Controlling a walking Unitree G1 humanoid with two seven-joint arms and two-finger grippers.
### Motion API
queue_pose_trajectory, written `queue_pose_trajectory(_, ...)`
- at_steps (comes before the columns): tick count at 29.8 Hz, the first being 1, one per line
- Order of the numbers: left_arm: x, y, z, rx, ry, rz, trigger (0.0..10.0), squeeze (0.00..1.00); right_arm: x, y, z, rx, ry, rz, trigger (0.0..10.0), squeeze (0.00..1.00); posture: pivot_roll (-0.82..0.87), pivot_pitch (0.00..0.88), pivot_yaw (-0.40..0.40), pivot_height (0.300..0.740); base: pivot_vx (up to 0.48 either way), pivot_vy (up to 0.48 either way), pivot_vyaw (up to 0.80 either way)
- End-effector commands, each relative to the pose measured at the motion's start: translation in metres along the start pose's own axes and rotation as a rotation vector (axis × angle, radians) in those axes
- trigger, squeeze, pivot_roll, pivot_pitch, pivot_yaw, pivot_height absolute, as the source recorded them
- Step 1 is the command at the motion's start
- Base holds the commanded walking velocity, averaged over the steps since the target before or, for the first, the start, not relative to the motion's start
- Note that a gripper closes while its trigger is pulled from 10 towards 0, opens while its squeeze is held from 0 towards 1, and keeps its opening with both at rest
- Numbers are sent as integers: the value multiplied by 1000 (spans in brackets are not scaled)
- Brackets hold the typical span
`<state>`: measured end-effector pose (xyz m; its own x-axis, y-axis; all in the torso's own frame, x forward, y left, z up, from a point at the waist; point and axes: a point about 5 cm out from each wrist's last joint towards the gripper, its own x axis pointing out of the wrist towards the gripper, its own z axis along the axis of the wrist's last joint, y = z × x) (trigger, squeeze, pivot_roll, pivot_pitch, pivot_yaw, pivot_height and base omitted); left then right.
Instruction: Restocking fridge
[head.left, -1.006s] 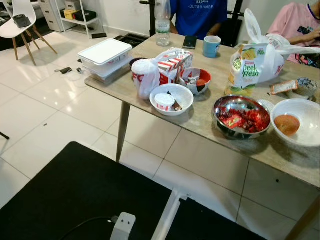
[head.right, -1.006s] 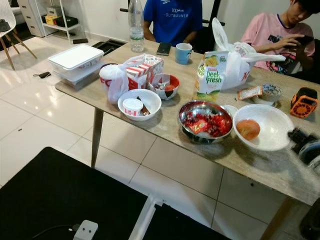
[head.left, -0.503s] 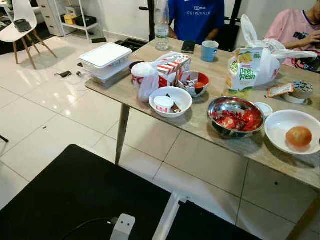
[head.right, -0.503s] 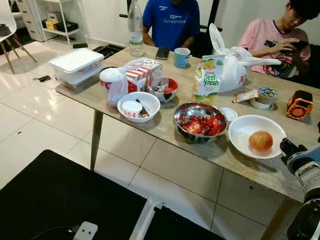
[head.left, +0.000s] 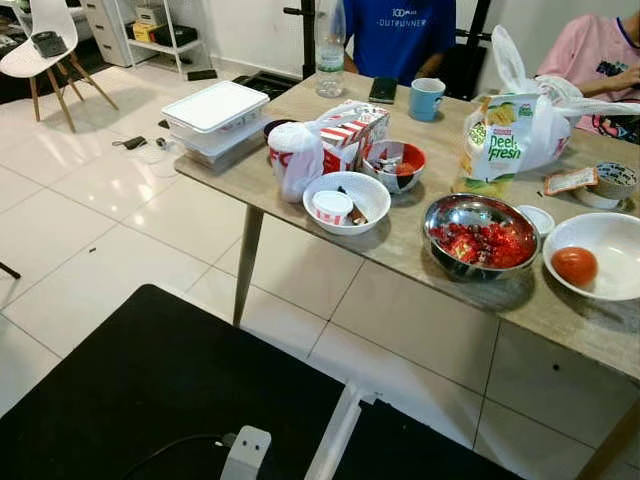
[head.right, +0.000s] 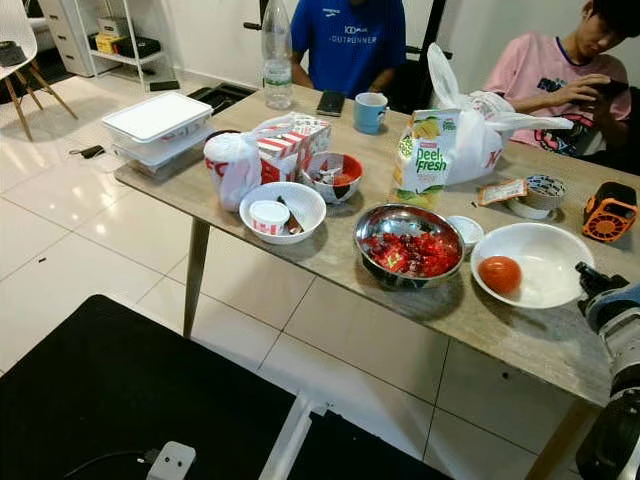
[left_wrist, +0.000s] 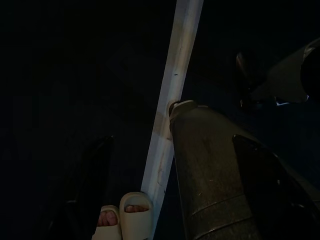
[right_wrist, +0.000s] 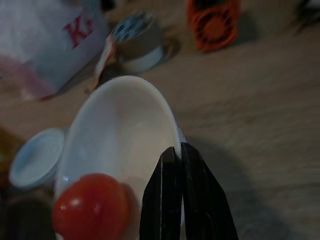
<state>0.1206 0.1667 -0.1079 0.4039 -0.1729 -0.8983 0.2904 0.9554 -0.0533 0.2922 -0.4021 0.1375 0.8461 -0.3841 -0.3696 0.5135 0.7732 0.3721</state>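
The right pincer (clenched on the bowl's rim) is beside the tomato in its bowl.

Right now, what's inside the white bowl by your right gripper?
One tomato lies in the white bowl, towards its near left side. The right gripper, jaws shut on the rim, covers a strip of the bowl's inside.

A round red tomato lies in a white bowl, left of its middle, near the counter's front right edge.
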Motion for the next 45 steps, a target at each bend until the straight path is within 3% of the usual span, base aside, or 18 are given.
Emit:
queue_pose_trajectory(1,-3,-19,-33,-33,132,-55,10000,0,-3,-2,20,-6,-92,-19,10000,773,-55,29,-51,740,0,0,0)
queue_pose_trajectory(2,-3,-19,-33,-33,132,-55,10000,0,-3,-2,23,-4,-108,-28,10000,1000,-54,30,-52,740,0,0,0)
queue_pose_trajectory(14,-3,-19,-33,-37,131,-56,10000,0,-4,6,44,27,-202,-21,10000,1000,-54,30,-52,740,0,0,0)
queue_pose_trajectory(15,-3,-19,-33,-37,131,-56,10000,0,-4,10,48,44,-232,18,10000,694,-57,30,-54,740,0,0,0)
queue_pose_trajectory(16,-3,-19,-33,-37,131,-56,10000,0,-4,10,48,44,-232,18,10000,694,-57,30,-54,740,0,0,0)
queue_pose_trajectory(18,-3,-19,-33,-39,129,-56,10000,0,-5,21,58,70,-305,119,10000,94,-57,30,-54,740,0,0,0)
queue_pose_trajectory(26,-3,-18,-32,-39,128,-55,10000,0,-8,51,69,-8,-367,375,10000,0,-57,30,-54,740,0,0,0)
queue_pose_trajectory(29,-3,-18,-33,-40,128,-54,10000,0,-12,75,64,-151,-348,618,10000,0,-53,32,-55,740,0,0,0)
queue_pose_trajectory(30,-3,-18,-33,-41,129,-54,10000,0,-20,86,55,-318,-293,808,10000,0,-53,32,-55,740,0,0,0)
queue_pose_trajectory(32,-3,-18,-33,-41,129,-54,10000,0,-20,86,55,-318,-293,808,10000,0,-53,32,-55,740,0,0,0)
queue_pose_trajectory(33,-3,-18,-33,-42,129,-55,10000,0,-26,94,44,-457,-219,931,10000,0,-53,32,-55,740,0,0,0)
queue_pose_trajectory(35,-3,-20,-33,-43,130,-59,10000,0,-22,87,15,-885,14,895,10000,0,-62,32,-59,740,0,0,0)
queue_pose_trajectory(36,-3,-20,-33,-43,130,-59,10000,0,-22,87,15,-885,14,895,10000,0,-62,32,-59,740,0,0,0)
queue_pose_trajectory(37,-3,-20,-33,-42,130,-60,10000,0,-16,79,9,-1064,70,786,10000,0,-62,32,-59,740,0,0,0)
queue_pose_trajectory(38,-3,-20,-33,-42,130,-60,10000,0,-16,79,9,-1064,70,786,10000,0,-62,32,-59,740,0,0,0)
queue_pose_trajectory(39,-3,-21,-33,-43,129,-62,10000,0,-10,71,9,-1214,94,659,10000,0,-65,34,-63,740,0,0,0)
queue_pose_trajectory(44,-3,-22,-33,-43,129,-63,10000,0,-8,69,12,-1276,90,603,10000,0,-65,34,-63,740,0,0,0)
queue_pose_trajectory(45,-3,-23,-33,-49,128,-65,10000,0,-9,66,12,-1392,156,589,10000,0,-60,37,-66,740,0,0,0)
